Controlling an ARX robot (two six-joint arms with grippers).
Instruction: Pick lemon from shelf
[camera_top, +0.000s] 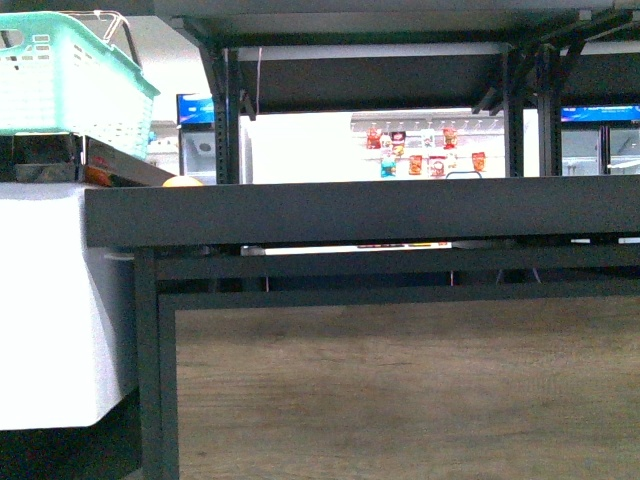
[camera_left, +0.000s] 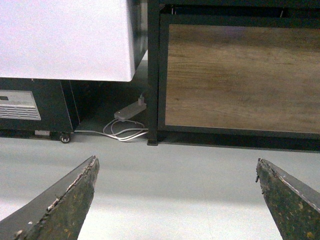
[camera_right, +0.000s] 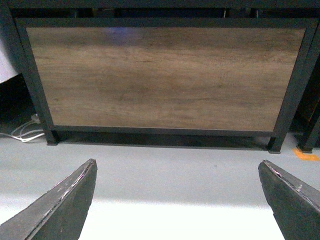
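Lemon unconfirmed — only a yellow-orange fruit top (camera_top: 183, 181) peeks over the shelf (camera_top: 400, 210). Likely light, firm, waxy — grip its middle. Left gripper (camera_left: 176, 161) and right gripper (camera_right: 176, 162) gape wide, empty.

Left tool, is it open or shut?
Open. The left tool has its fingers far apart, only bare floor between them.

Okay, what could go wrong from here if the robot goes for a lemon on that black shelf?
1. The front camera sits level with the shelf lip, so the tier's top is hidden. Only a sliver of yellow-orange fruit shows, and it may not be a lemon.
2. The left gripper and right gripper, both open, hang low facing the wood panel; lifting them could knock the lip.
3. The teal basket stands near that fruit and could be bumped.
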